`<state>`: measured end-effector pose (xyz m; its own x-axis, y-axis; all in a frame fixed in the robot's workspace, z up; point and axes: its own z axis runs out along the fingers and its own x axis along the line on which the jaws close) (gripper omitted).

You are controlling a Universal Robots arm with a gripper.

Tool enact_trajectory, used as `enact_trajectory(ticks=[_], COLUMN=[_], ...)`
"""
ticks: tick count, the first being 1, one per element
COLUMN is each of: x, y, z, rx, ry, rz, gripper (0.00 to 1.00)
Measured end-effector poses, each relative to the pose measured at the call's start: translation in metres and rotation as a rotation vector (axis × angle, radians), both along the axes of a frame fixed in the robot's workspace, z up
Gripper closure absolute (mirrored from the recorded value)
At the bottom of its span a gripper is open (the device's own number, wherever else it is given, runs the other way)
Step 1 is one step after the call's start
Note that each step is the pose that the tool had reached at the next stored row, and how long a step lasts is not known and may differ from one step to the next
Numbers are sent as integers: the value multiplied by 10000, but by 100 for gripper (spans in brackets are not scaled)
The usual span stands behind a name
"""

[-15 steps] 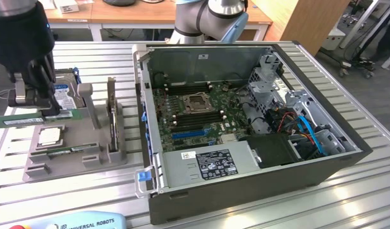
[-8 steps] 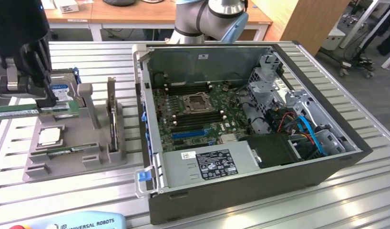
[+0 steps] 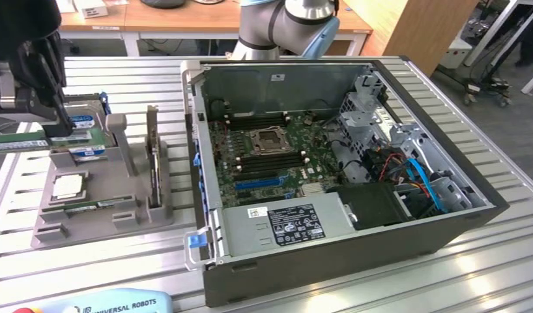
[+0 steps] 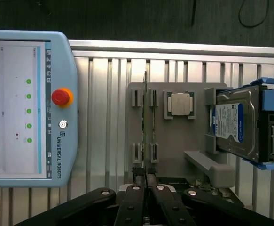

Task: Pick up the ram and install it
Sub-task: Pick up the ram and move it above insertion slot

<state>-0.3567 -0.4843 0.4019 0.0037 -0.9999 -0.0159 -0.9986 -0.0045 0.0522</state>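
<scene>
Gripper [image 4: 146, 179] stationed at the exterior view's far left, fingers pinching the ram [image 3: 13, 141] about mid-length. Ram held level and on edge above the grey holder [image 3: 118, 189], which also carries the processor chip [image 3: 66, 187] and hard drive [image 4: 235, 125]. Open computer case [image 3: 336, 254] stands on the surface [image 3: 40, 267] to the exterior view's right, well apart from the ram.

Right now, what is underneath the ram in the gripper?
The ram, clamped on edge in the gripper, hangs over the grey holder, between its two rows of slots. The processor chip and hard drive sit aside. The gripper covers one end of the holder.
</scene>
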Motion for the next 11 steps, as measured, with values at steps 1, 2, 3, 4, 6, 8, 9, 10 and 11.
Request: enact_trajectory(ticks=[1, 2, 3, 4, 6, 8, 9, 10, 11], x=[1, 2, 2, 3, 4, 4, 5, 5, 5], y=[0, 0, 0, 0, 0, 0, 0, 0, 0], z=[18, 36, 54, 70, 103, 120, 122, 122, 123], rx=[0, 0, 0, 0, 0, 1, 1, 1, 1], ry=[0, 1, 1, 1, 1, 0, -1, -1, 0], rz=[0, 0, 1, 0, 0, 0, 0, 0, 0], gripper=[89, 89, 89, 89, 89, 89, 89, 89, 89])
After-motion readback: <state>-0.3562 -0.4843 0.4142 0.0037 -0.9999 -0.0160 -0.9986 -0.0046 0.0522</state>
